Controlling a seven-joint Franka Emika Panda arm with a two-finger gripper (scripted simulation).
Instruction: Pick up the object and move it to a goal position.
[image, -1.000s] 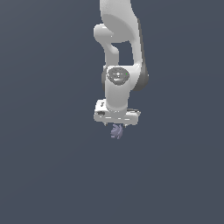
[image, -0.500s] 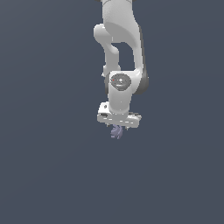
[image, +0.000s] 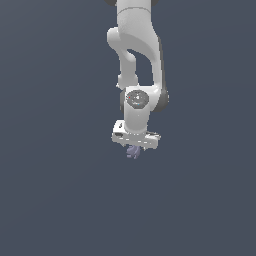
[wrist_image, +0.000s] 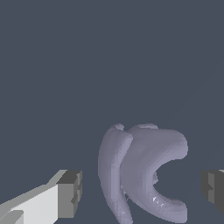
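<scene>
Pre-grasp stage: arm poised over the object, grasp not yet made.

The white arm (image: 134, 75) hangs vertically; its gripper (image: 135, 150) sits directly above the object (image: 132, 152), which lies on the plain dark surface (image: 50, 200). In the wrist view the fingers (wrist_image: 70, 192) stand apart, flanking the object (wrist_image: 140, 175) without contact. Next move likely requires lowering, then closing.

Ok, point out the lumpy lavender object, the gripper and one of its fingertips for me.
lumpy lavender object (wrist_image: 144, 173): wrist view, on its wide curved lobe.
gripper (image: 134, 148): exterior view, just under the white hand, between the fingertips.
fingertip (wrist_image: 70, 193): wrist view, on the dark pad's face.
</scene>
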